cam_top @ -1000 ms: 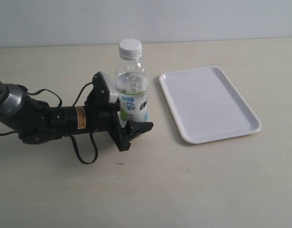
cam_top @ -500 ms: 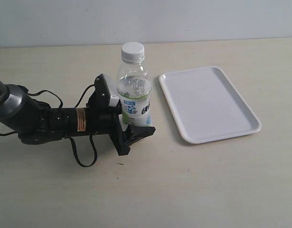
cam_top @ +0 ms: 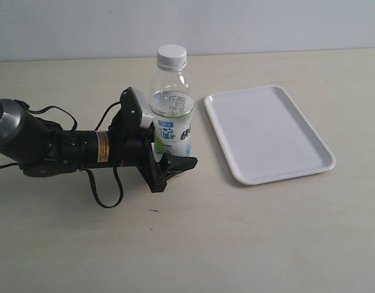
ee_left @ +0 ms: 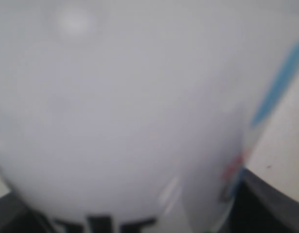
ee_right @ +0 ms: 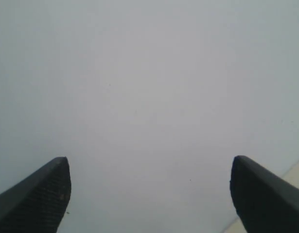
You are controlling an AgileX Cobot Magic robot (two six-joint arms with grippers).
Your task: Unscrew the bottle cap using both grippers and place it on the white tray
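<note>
Left tool (cam_top: 164,152) pinching bottle (cam_top: 171,116) low, at label height; bottle held upright just above desk (cam_top: 266,232). Right tool (ee_right: 149,165) hanging spread wide, gripping nothing, facing blank surface, missing from exterior view. Cap (cam_top: 172,56) sitting on neck, untouched. Tray (cam_top: 269,131) lying just right of bottle. Risk: low grip on thin wall letting bottle spin, squash or tip while cap is being twisted.

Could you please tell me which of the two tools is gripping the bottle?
The left tool, clamped around the lower half of the bottle; the right tool is open and holds nothing.
</note>
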